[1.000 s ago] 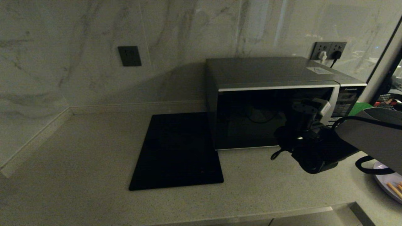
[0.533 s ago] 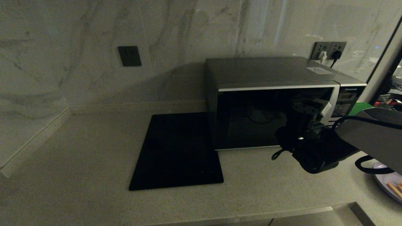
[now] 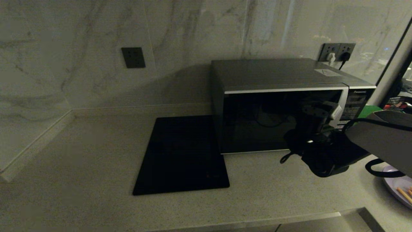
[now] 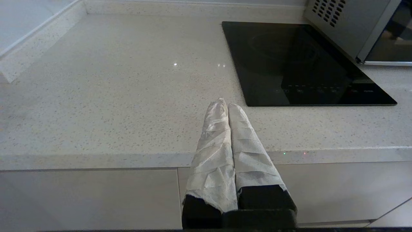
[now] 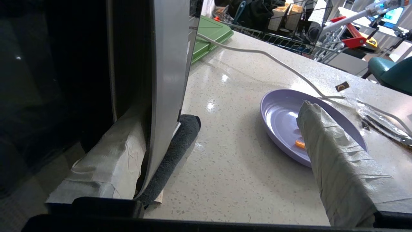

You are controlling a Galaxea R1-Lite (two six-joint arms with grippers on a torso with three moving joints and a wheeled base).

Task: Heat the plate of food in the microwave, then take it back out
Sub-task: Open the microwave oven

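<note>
My right gripper point(image 3: 317, 114) is at the handle side of the boxy silver-grey microwave with the dark glass door point(image 3: 276, 106). Its jaws are spread wide: one taped finger point(image 5: 109, 167) lies behind the curved silver handle point(image 5: 165, 93), against the door glass; the other finger point(image 5: 338, 161) stands well clear of it, over the counter. The handle sits between the two fingers, not clamped. The door is closed.

The round pale lavender plate with orange-brown food sticks point(image 3: 399, 190) rests on the speckled stone counter point(image 3: 80, 154), to the right of the microwave. A white cable point(image 5: 267, 54) runs across the counter behind the plate, and a flat green board point(image 5: 209, 38) lies beside the microwave's far side. A flat black rectangular cooktop point(image 3: 183, 154) lies just left of the microwave.

My left gripper point(image 4: 225, 106) is parked at the counter's front edge, its taped fingers pressed together on nothing.

Against the view one second back, my right gripper has edged only slightly rightward toward the handle; plate, door and cooktop are unchanged.
</note>
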